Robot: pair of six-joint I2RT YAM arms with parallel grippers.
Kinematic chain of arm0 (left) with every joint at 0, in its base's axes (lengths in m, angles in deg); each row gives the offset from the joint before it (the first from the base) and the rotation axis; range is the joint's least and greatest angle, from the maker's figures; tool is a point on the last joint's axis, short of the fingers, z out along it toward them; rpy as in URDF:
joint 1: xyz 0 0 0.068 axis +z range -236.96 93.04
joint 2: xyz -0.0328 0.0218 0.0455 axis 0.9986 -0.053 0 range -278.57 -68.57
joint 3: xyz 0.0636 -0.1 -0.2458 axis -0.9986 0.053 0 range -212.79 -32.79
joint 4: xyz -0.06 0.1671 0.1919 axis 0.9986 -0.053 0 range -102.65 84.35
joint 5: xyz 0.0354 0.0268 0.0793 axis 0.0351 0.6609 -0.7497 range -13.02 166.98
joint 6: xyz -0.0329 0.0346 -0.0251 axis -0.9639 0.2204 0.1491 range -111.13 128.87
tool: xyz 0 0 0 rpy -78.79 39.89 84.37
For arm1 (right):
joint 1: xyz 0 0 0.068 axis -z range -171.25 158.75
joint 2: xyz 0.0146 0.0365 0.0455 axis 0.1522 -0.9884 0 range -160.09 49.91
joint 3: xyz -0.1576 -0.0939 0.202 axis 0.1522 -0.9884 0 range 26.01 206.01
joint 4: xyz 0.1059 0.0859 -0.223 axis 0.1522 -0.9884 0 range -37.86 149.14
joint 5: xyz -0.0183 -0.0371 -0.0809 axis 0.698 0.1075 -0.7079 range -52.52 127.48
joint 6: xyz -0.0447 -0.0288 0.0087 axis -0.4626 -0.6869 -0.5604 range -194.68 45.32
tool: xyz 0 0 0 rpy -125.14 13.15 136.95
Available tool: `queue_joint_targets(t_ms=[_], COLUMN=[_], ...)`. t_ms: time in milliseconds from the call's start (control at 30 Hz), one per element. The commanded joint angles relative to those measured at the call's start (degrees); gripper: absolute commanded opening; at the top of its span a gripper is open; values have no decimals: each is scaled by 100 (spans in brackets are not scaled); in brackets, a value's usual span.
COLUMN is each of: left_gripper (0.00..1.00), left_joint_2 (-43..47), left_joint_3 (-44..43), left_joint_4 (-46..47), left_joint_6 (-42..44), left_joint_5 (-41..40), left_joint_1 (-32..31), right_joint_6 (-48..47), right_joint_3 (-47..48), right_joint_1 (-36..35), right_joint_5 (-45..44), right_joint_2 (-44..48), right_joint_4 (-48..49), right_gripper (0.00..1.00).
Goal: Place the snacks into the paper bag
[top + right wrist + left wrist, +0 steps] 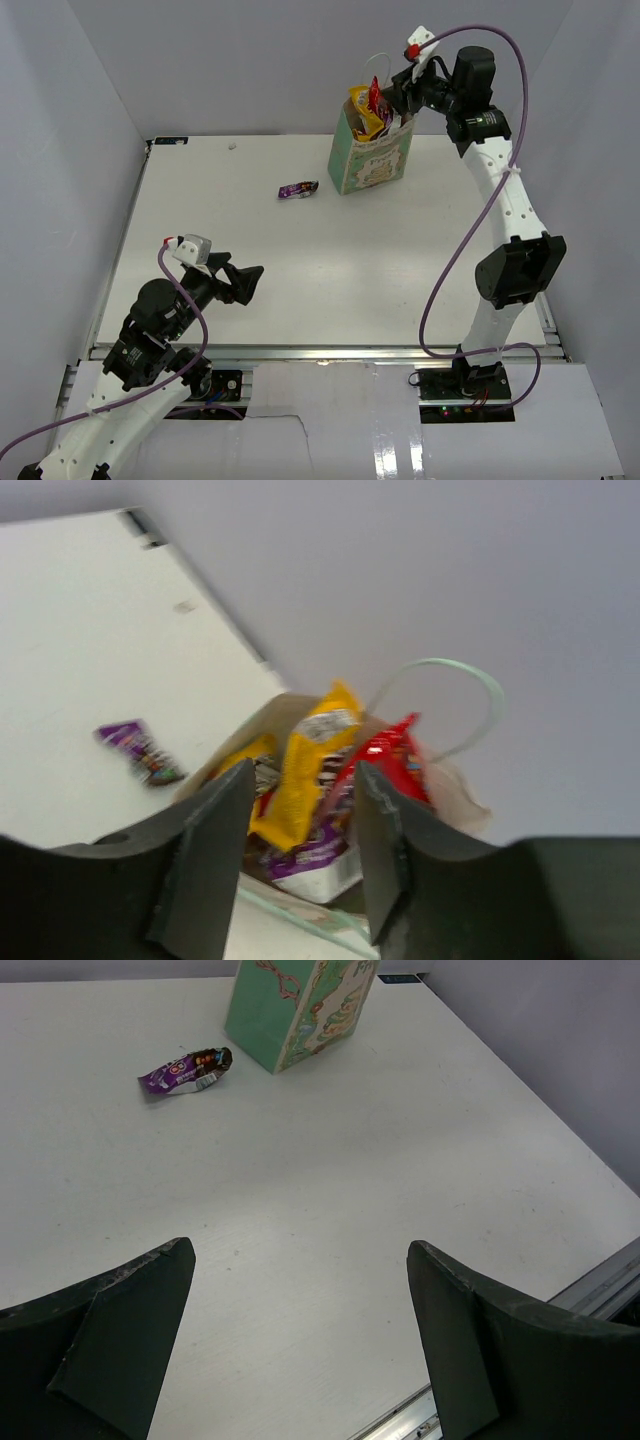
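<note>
Up at the top centre of the overhead view, the paper bag (pixel 372 165) stands upright on the counter (pixel 330 270), with a yellow packet (pixel 362 112) and a red packet (pixel 376 96) poking out of its mouth. Just right of them the right end effector (pixel 403 95) hangs over the opening, its jaws partly apart with nothing between them. A purple wrapper (pixel 298 190) lies flat on the counter left of the bag, apart from it. At lower left, the left end effector (pixel 245 283) is well away from both, jaws spread wide and empty.
</note>
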Motion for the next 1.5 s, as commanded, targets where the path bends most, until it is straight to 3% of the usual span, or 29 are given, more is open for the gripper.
queue_joint_targets(t_ms=[0, 67, 100, 167, 200, 300, 400, 667, 967, 1233, 1367, 1467], left_gripper=[98, 98, 98, 98, 98, 98, 98, 98, 98, 98, 98, 98], left_joint_2=[-30, -30, -39, -39, -30, -4, 14, 5, -39, -83, -118, -136], left_joint_3=[44, 35, 44, 35, 44, 44, 35, 44, 44, 44, 44, 44], left_joint_4=[10, 19, 19, 19, 19, 10, 2, 19, 19, 28, 19, 28], left_joint_6=[35, 27, 35, 44, 44, 44, 44, 53, 62, 62, 70, 70], left_joint_5=[116, 108, 116, 116, 108, 99, 81, 64, 64, 64, 64, 55], left_joint_1=[30, 30, 30, 30, 30, 30, 30, 30, 30, 30, 30, 30], right_joint_6=[-1007, -1843, -2613, -3094, -3226, -3701, -3903, -5220, -5451, -5354, -5319, -5231], right_joint_3=[287, 576, 578, 342, -103, -677, -732, -162, 770, 973, 1061, 1061], right_joint_1=[-150, -684, -921, -1703, -1941, -2531, -2725, -2857, -2822, -2691, -2603, -2524], right_joint_5=[2237, 2389, 1805, 960, -28, -1010, -1346, -3226, -3281, -3360, -3246, -3080], right_joint_2=[-131, -333, -404, -571, -597, -834, -1097, -2363, -3514, -4104, -4289, -4333], right_joint_4=[-1187, -2227, -2667, -3286, -3260, -2997, -2724, -1873, -905, -342, -342, -412], right_gripper=[52, 56, 57, 65, 67, 74, 79, 86, 88, 87, 79, 65])
